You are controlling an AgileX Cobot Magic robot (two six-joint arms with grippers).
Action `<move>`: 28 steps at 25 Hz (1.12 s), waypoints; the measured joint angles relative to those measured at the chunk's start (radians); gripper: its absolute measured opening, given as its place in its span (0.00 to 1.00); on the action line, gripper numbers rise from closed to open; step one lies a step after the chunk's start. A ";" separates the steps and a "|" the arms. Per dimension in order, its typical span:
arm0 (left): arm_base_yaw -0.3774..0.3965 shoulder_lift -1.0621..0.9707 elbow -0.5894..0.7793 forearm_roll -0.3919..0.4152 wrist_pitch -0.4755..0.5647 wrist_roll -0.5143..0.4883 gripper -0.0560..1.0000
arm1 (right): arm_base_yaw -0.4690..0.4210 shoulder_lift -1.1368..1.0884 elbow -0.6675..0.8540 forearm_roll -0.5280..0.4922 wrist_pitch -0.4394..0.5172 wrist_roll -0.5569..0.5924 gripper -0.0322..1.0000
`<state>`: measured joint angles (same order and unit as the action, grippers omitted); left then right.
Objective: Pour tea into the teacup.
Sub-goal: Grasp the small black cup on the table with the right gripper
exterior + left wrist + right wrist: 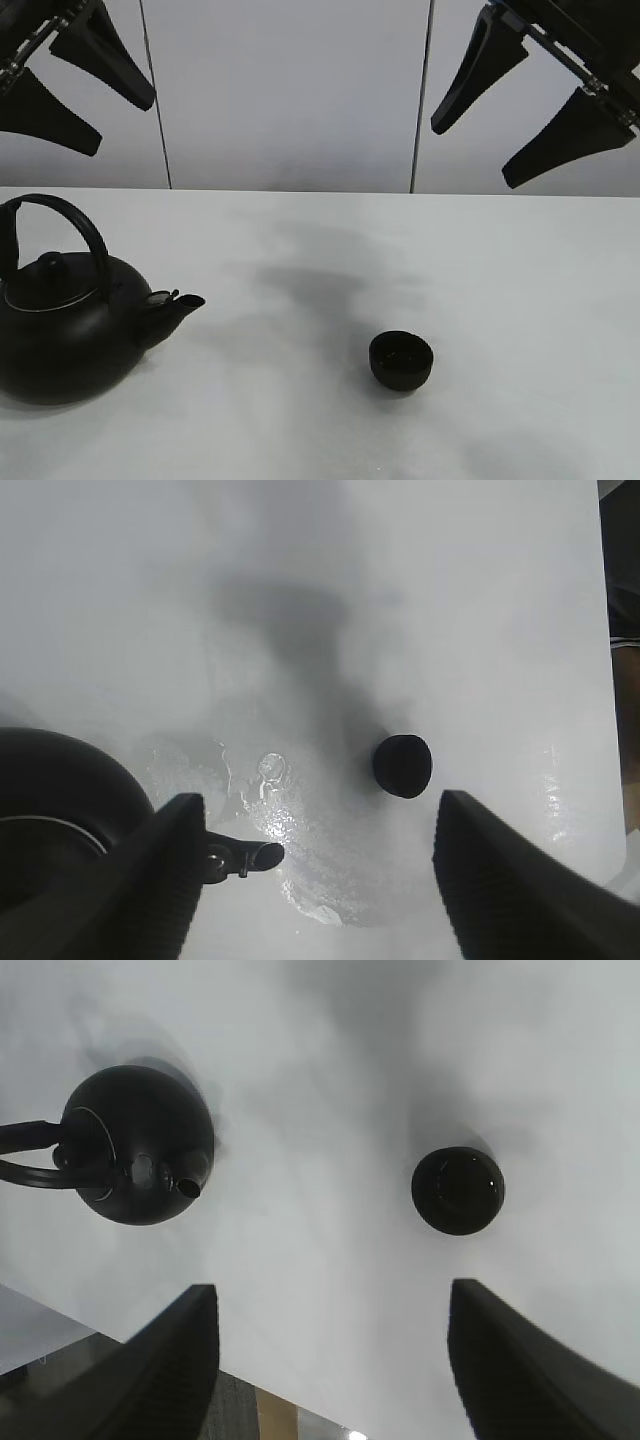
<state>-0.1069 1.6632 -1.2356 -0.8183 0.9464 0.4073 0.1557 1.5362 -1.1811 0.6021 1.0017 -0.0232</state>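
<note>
A small matte-black teacup (401, 360) stands on the white table right of centre; it also shows in the left wrist view (402, 765) and the right wrist view (458, 1190). A big black teapot (70, 315) with an arched handle stands at the left, spout (178, 305) pointing toward the cup. It shows in the right wrist view (140, 1145) and partly in the left wrist view (60, 820). No tea stream shows. My left gripper (70, 75) and right gripper (530, 100) hang open and empty, high above the table.
The white table (320, 250) ends at a grey panelled wall behind. Wet glinting patches lie on the table near the spout in the left wrist view (270, 780). The table edge shows in the right wrist view (130, 1345).
</note>
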 joint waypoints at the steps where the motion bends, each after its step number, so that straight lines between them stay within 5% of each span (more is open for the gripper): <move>1: 0.000 0.000 0.000 0.000 0.000 0.000 0.51 | 0.000 0.000 0.000 0.000 -0.002 0.000 0.47; 7: 0.000 0.000 0.000 0.000 0.000 0.000 0.51 | 0.000 0.000 0.000 -0.007 -0.006 -0.076 0.47; 15: 0.000 0.000 0.000 0.000 0.000 0.000 0.51 | 0.009 0.000 -0.120 -0.181 0.152 -0.209 0.50; 19: 0.000 0.000 0.000 0.000 -0.001 0.000 0.51 | 0.099 0.000 -0.133 -0.275 0.170 -0.229 0.53; 24: 0.000 0.000 0.000 0.000 -0.001 0.000 0.51 | 0.272 0.000 -0.133 -0.527 0.175 -0.222 0.53; 28: 0.000 0.000 0.000 0.000 -0.001 0.000 0.51 | 0.320 0.008 -0.133 -0.617 0.126 -0.191 0.55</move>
<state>-0.1069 1.6632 -1.2356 -0.8183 0.9456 0.4073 0.4760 1.5444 -1.3137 -0.0145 1.1279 -0.2143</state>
